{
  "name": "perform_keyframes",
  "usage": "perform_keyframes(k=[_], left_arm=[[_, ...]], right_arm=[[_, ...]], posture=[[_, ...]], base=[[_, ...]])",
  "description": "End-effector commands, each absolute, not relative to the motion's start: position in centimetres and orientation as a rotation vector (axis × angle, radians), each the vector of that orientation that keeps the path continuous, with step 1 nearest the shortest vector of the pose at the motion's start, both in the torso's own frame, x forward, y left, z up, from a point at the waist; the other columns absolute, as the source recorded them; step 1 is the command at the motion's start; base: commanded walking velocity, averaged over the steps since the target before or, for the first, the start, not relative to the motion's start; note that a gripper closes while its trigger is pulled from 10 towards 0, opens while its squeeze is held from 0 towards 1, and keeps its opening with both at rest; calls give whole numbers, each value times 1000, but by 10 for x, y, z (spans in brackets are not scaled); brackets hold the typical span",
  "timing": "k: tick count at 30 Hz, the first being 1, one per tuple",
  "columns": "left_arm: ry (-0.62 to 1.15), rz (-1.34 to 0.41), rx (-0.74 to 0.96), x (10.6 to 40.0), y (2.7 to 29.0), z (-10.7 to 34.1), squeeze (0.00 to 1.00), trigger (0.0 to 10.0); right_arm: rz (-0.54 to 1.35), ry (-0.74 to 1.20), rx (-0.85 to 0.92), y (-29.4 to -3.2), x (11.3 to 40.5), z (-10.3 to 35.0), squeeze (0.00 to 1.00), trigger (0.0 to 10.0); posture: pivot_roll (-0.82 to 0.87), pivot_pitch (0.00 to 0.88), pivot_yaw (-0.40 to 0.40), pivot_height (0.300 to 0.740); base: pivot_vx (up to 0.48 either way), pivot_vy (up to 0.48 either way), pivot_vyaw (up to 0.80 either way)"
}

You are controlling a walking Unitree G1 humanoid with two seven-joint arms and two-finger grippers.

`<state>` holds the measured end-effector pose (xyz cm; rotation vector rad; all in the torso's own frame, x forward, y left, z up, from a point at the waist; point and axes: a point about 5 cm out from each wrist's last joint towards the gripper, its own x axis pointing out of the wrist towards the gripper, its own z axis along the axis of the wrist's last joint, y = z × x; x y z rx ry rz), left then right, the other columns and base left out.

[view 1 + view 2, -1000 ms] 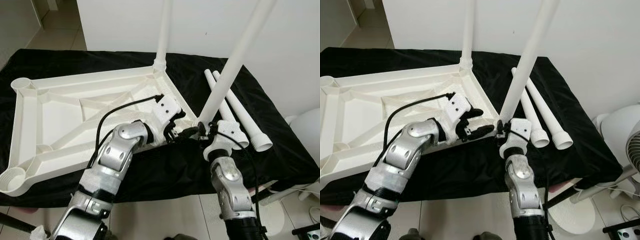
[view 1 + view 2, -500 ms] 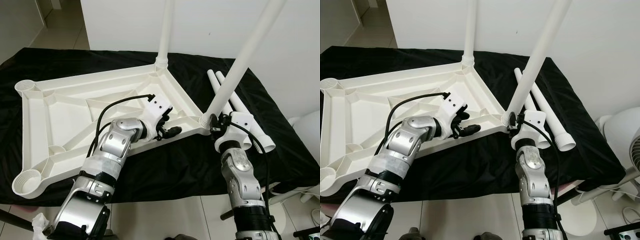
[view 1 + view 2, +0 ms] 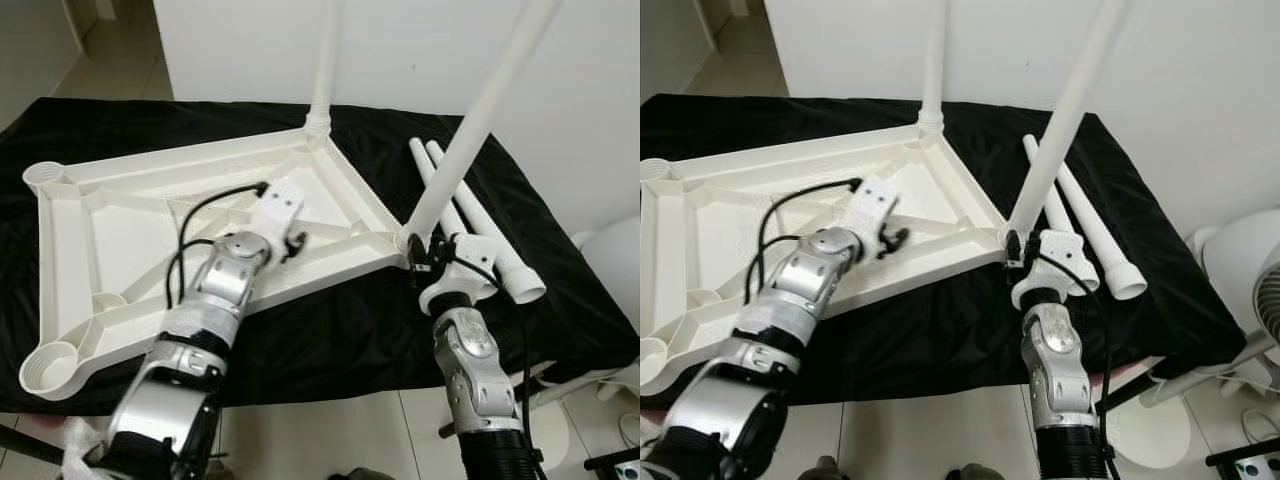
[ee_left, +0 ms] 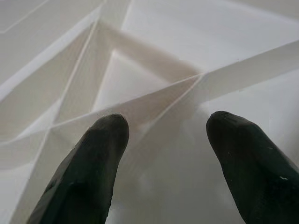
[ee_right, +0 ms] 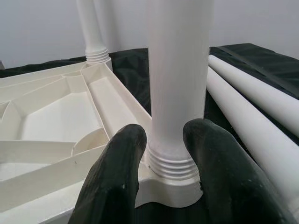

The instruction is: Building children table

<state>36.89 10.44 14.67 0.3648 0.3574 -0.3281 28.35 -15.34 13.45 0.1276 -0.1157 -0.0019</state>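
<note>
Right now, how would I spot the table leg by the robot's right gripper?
Look at the black cloth with the upside-down white tabletop on it. Two legs stand up from its corners; that leg is at the near right corner, leaning, with the right gripper just in front of its threaded base. The back leg is untouched, and the two loose legs lie flat.

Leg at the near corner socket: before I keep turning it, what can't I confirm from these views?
- Thread depth: right wrist view shows the right pincer short of the leg base, threads still showing; the socket wall hides how far it has seated.
- Leg tops: cut off by the top edge in both eye views.
- Left pincer is open over the tabletop ribs; contact can't be judged.
</note>
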Motion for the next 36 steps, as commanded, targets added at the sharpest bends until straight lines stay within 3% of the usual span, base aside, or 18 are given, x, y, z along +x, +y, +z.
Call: perform_keyframes(k=[1,9,11,19,26,30,36], left_arm=[[364,-292,392,370,103,147,0,10000],[354,-299,411,372,108,148,0,10000],[289,-367,278,372,104,160,0,10000],[184,-509,59,366,90,179,0,10000],[175,-570,59,360,89,179,0,10000],[236,-673,160,351,91,166,0,10000],[351,-677,207,348,96,150,0,10000]], right_arm=[[6,-123,131,-152,282,135,0,10000],[13,-117,131,-152,280,134,0,10000],[14,-119,133,-152,279,133,0,10000],[0,-182,125,-151,267,132,0,10000],[-4,-151,96,-150,254,119,0,10000],[-15,-125,87,-152,241,110,0,10000],[-53,-123,60,-165,236,107,0,10000]], posture=[[41,3,-68,740],[44,9,-67,740],[46,4,-65,740],[58,0,-71,740],[57,0,-72,740],[56,0,-70,740],[49,0,-57,740]], base=[[0,0,0],[0,0,0],[0,0,0],[0,0,0],[0,0,0],[0,0,0],[0,0,0]])
